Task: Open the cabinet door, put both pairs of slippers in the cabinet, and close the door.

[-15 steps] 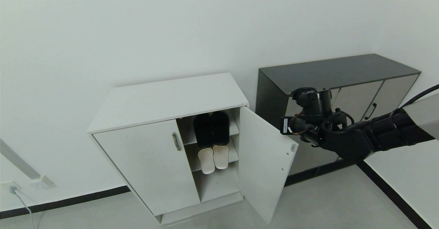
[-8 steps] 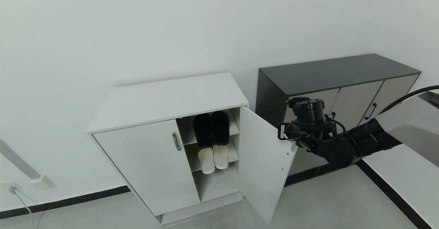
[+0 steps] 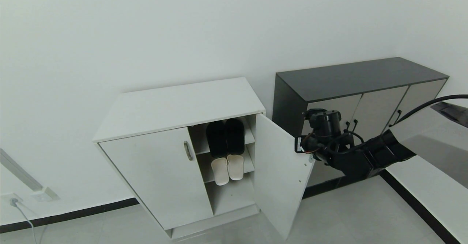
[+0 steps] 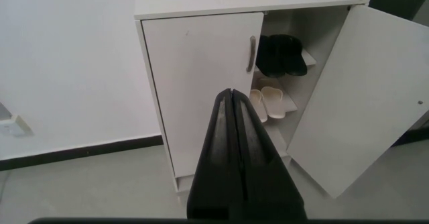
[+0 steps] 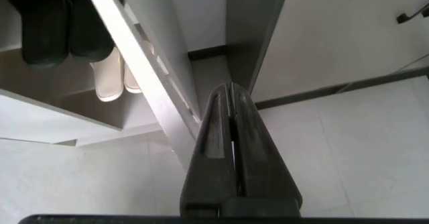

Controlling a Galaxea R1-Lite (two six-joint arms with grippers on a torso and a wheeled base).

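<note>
Cabinet door [image 3: 281, 174] stands open, black slippers [image 3: 225, 137] shelved above white slippers [image 3: 227, 168] inside. Right pincer [image 5: 232, 90], closed and empty, has dropped in close to the door's outer edge; left pincer [image 4: 231, 93] is closed and empty too. Pale floor [image 3: 347, 214], white wall [image 3: 182, 25], a dark sideboard [image 3: 358, 76] beside the cabinet [image 3: 175, 105].
</note>
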